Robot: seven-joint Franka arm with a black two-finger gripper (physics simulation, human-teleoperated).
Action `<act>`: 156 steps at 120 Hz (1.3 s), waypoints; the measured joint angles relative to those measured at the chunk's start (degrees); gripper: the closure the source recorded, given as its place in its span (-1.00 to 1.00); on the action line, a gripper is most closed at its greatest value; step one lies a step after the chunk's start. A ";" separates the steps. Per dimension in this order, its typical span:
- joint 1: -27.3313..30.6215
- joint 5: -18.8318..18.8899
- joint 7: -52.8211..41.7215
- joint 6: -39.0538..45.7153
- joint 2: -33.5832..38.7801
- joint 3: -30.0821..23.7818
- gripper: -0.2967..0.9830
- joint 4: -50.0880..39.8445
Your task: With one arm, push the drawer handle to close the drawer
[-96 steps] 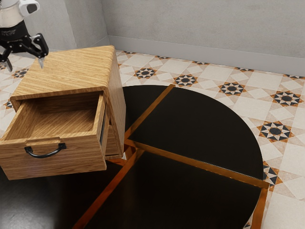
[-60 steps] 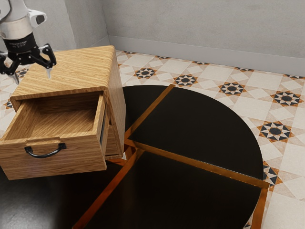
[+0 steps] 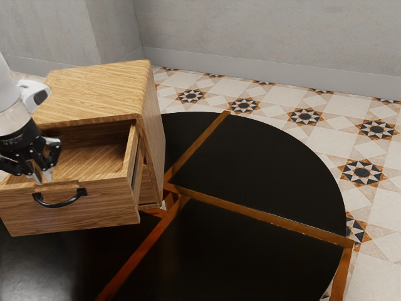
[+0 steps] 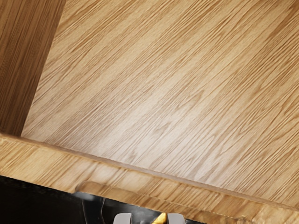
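Gripper (image 3: 42,178) is lower: up at cabinet top (image 3: 97,94) level in earlier exterior views, now down at the top edge of the drawer front (image 3: 94,216), near the handle (image 3: 59,205). Fingers (image 4: 176,219) drawn in from wide apart to a narrow gap. Arm (image 3: 14,119) now covers part of the open drawer's side in the exterior view.

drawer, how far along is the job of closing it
Done: none of the closing shows; the drawer stands well out from the cabinet, its inside in plain view.
In hand: the gripper is down by the top edge of the drawer's front, near the handle; I can't tell whether it touches.
Left: the push on the handle, until the front meets the cabinet.
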State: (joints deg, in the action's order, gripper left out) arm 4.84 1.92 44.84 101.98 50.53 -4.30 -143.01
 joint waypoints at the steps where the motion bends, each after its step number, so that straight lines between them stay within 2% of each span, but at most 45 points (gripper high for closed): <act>1: 0.00 -0.10 -0.02 0.09 0.39 -0.05 0.55 -0.39; 37: -0.34 -2.88 -1.44 2.43 9.25 -2.02 0.67 -8.90; 51: -0.63 -3.79 -2.92 4.08 10.23 -2.17 0.72 -11.68; 95: -0.49 -6.52 -7.20 7.90 10.76 -3.47 0.69 -14.80; 105: 1.38 -7.82 -8.09 8.22 10.45 -5.34 0.69 -14.76; 116: 5.99 -11.29 -9.48 8.44 10.02 -9.98 0.69 -14.59; 127: 7.55 -13.60 -10.79 8.59 9.89 -11.60 0.69 -14.55; 156: 9.64 -15.40 -15.06 8.76 9.41 -14.83 0.69 -14.39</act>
State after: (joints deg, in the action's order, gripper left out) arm 14.48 -13.48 29.77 110.74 59.94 -19.12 -157.40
